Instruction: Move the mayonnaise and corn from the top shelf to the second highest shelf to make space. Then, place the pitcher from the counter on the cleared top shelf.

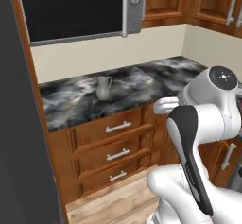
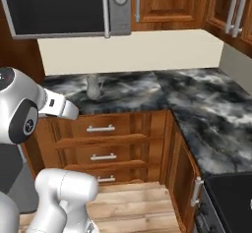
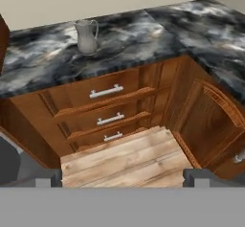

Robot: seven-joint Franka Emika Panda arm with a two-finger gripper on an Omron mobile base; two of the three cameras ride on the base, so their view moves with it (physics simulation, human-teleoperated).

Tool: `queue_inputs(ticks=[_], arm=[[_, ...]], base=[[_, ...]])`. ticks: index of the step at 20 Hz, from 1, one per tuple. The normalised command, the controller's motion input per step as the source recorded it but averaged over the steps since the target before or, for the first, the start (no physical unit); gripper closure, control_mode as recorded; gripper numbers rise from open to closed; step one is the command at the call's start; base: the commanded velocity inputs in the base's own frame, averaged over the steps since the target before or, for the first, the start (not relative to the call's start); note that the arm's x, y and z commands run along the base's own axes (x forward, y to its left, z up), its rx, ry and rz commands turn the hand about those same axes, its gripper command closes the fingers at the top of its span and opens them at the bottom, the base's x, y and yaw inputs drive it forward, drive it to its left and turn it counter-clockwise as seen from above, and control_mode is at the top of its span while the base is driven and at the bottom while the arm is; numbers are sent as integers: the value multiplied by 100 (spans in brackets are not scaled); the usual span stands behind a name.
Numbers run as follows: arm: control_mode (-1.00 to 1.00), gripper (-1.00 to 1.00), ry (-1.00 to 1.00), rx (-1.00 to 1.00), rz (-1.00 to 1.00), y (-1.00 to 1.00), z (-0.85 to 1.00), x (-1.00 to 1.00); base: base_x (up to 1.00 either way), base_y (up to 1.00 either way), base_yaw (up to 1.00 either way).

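The grey pitcher (image 1: 104, 87) (image 2: 93, 87) (image 3: 86, 36) stands upright on the dark marbled counter (image 1: 142, 83) (image 2: 197, 99) (image 3: 43, 63), near the back wall, its handle to the right. My gripper (image 3: 127, 180) hangs in front of the counter, above the floor and well short of the pitcher. It is open, with the fingertips (image 3: 40, 178) far apart and nothing between them. The white hand (image 1: 165, 106) (image 2: 61, 107) sits level with the counter's front edge. The mayonnaise, the corn, the top shelf and the second highest shelf are out of view.
Brown drawers (image 1: 118, 142) (image 2: 103, 143) (image 3: 107, 106) sit under the counter, wooden floor (image 3: 129, 159) in front. A microwave (image 1: 75, 10) (image 2: 59, 6) hangs above. A tall dark panel (image 1: 19, 124) stands at the left. The counter turns a corner to the right.
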Motion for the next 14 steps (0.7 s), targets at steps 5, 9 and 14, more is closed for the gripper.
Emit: queue_inputs(ticks=[5, 9, 14], arm=[[100, -100, 0, 0, 0, 0, 0, 0], [100, -100, 0, 0, 0, 0, 0, 0], [100, -100, 0, 0, 0, 0, 0, 0]], base=[[76, -23, 44], [60, -36, 41], [62, -37, 40]])
